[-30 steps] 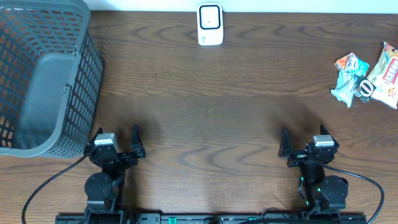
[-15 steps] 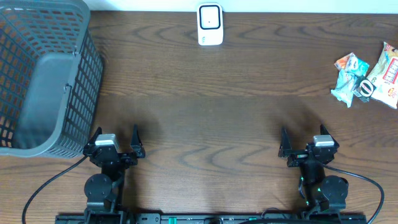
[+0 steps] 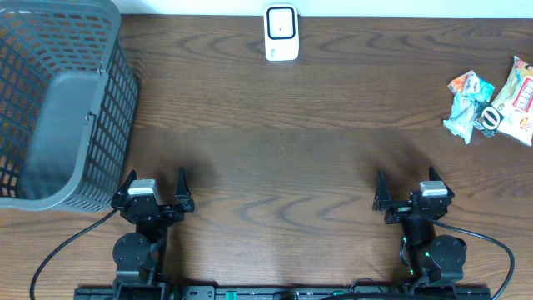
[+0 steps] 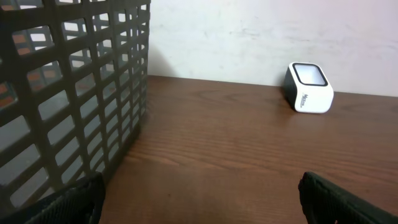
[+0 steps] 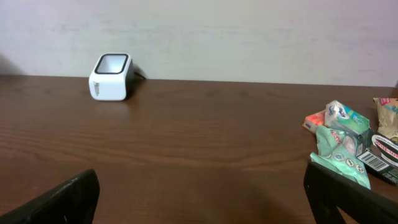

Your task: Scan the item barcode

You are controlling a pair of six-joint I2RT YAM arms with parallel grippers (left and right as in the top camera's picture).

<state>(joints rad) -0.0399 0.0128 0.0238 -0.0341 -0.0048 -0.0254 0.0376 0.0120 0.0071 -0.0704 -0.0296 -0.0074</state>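
Overhead, left gripper (image 3: 156,181) and right gripper (image 3: 406,180) sit wide open, empty; only the right wrist view shows a barcode (image 5: 373,160) on a packet (image 5: 384,149).

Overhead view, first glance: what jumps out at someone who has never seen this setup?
The big grey mesh basket filling the far-left corner grabs the eye first. Next comes the small white scanner standing alone at the middle of the far edge, and the bright cluster of snack packets at the far right of the dark wooden table.
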